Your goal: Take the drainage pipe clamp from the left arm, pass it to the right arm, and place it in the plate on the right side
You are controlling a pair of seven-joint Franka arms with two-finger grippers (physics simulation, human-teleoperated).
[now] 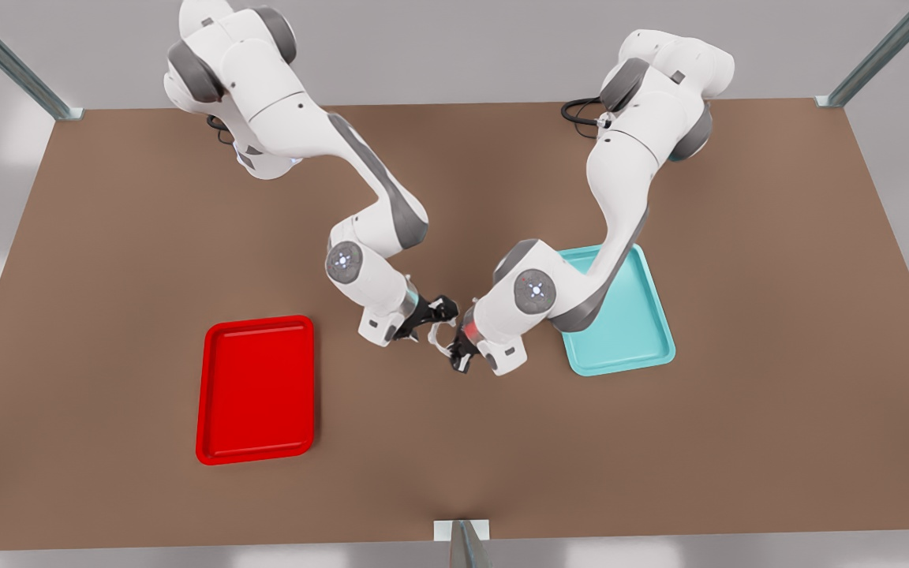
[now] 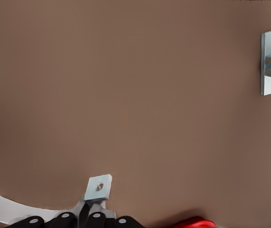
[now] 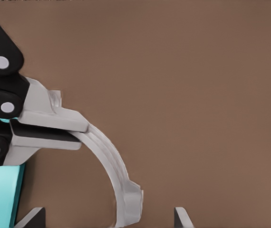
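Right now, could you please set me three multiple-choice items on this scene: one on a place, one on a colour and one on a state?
1. Where is the drainage pipe clamp?
A. in the red plate
B. held above the table, between the two grippers
C. under an arm's base

2. What colour is the tray that the left arm reaches over?
A. yellow
B. teal
C. black

3. What state is the right gripper in?
A. open at the clamp's free end
B. shut on the clamp
C. shut on a tray rim

Answers: B, the left gripper holds it in mid-air; B, the tray is teal; A, in the right wrist view its fingertips stand apart either side of the clamp's end.
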